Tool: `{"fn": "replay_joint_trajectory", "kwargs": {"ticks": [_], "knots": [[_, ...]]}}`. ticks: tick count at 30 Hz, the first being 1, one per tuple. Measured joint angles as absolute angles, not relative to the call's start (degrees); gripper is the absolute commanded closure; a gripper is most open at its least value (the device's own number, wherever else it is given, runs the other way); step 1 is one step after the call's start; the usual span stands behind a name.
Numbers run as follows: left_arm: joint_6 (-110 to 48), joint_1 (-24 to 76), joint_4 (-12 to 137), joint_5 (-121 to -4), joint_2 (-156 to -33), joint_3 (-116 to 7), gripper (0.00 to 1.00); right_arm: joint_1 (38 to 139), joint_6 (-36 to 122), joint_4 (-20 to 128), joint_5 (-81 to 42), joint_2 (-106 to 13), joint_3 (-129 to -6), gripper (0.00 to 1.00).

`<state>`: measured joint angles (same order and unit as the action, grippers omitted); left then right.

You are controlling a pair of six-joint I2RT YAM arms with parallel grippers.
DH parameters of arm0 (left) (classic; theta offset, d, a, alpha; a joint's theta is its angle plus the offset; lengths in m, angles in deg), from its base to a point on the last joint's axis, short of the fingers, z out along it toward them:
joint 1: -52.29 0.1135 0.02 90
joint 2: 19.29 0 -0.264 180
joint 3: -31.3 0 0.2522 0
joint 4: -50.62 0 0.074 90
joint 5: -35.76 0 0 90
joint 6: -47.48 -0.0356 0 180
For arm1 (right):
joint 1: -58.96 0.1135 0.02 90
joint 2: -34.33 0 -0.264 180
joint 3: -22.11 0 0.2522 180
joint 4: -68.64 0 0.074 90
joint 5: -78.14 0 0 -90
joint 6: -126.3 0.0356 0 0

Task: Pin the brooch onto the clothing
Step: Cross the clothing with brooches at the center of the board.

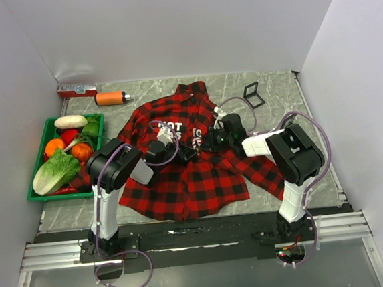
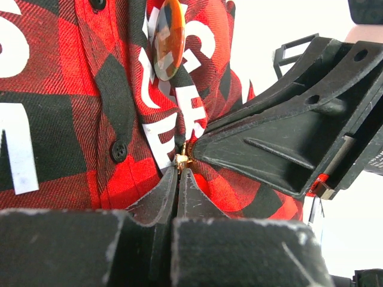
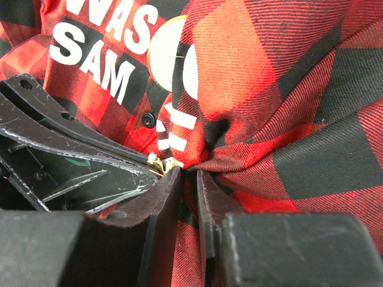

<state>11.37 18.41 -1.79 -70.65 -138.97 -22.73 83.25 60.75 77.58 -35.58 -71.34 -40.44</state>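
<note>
**A:** What do you see from above?

**B:** The shirt point(image 1: 181, 178) lies spread flat in the middle of the desk point(image 1: 146, 90), collar pointing away from the arms. Both arms reach in over its chest. The left hand point(image 1: 191, 153) and the right hand point(image 1: 205, 145) meet tip to tip beside the white lettering. A green tray point(image 1: 31, 194) of vegetables sits just left of the shirt. An orange tube point(image 1: 110, 97) and a black stand point(image 1: 253, 94) are at the far edge, well apart from each other.

**A:** And the left wrist camera?

**B:** The brooch point(image 2: 167, 39), an amber oval, rests on the lettering just right of the button strip, a little beyond the fingertips. The left hand's fingers point(image 2: 158, 197) are pressed together with no gap. A small gold bit point(image 2: 182, 159) sits right at their tips against the cloth. I can't tell whether they actually clamp it. The right hand's black finger comes in from the right, and its tip touches that same spot.

**A:** The right wrist view?

**B:** There the jaws stand slightly apart, with cloth drawn in at the tips. Creases fan out from that point, so the right hand is nipping a fold of shirt. The gold bit shows just left of those tips, between them and the left hand's finger.
</note>
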Motion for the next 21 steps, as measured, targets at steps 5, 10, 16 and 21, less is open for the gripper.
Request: {"fn": "replay_joint_trajectory", "kwargs": {"ticks": [5, 10, 16, 21], "knots": [[12.6, 18.5, -1.8, -70.6, -139.0, -22.7, 0.99, 82.9, 60.7, 77.8, -36.6, -70.9, -40.0, 0.72], [13.6, 18.7, -1.8, -71.2, -139.2, -22.7, 0.99, 82.5, 60.9, 79.5, -38.1, -70.6, -38.6, 0.69], [14.0, 19.1, -1.8, -72.3, -139.3, -22.7, 0.99, 81.9, 62.0, 82.5, -39.7, -70.6, -36.9, 0.69], [14.1, 19.2, -2.3, -72.7, -139.7, -22.7, 0.99, 81.6, 62.2, 82.6, -40.5, -70.6, -36.9, 0.69]]}}
